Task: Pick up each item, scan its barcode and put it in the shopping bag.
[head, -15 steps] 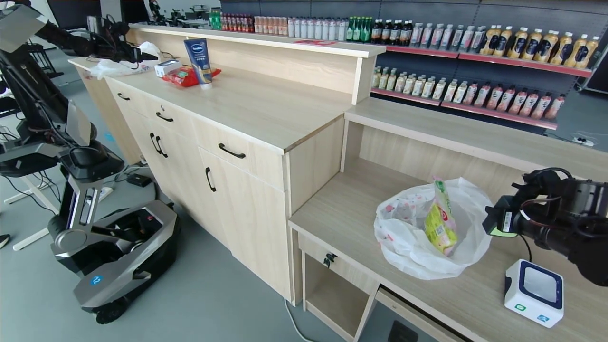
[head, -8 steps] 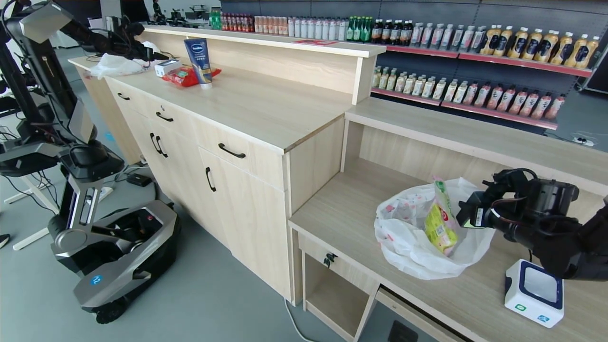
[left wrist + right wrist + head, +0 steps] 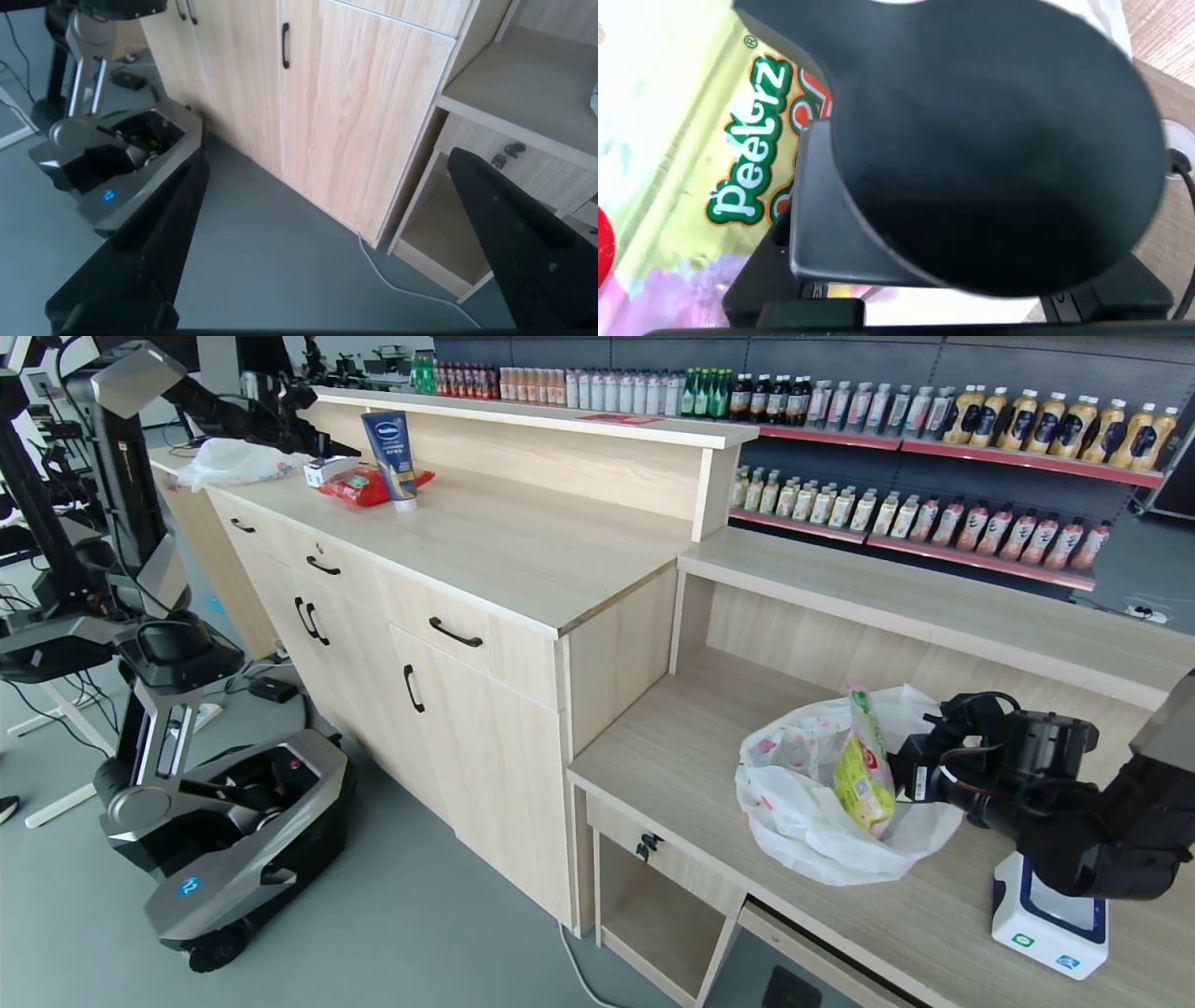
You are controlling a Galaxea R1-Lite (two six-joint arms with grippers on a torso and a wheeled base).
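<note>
My right pincer (image 3: 904,775) against edge of green snack packet (image 3: 864,775); clenched on a black object. Packet stands upright in shopping bag (image 3: 803,835), mid lower desk (image 3: 672,756), top poking above bag's rim. Scanner (image 3: 1050,919) near desk's front edge, beneath my forearm. My left pincer (image 3: 325,159) spread wide, holding nothing, over floor. Risks: 1 shove tips packet out; thin bag slides toward front edge; forearm knocks scanner.

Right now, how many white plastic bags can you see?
2. The shopping bag sits on the low desk with a green snack packet inside; a second bag lies at the tall counter's far end. More could be hidden.
</note>
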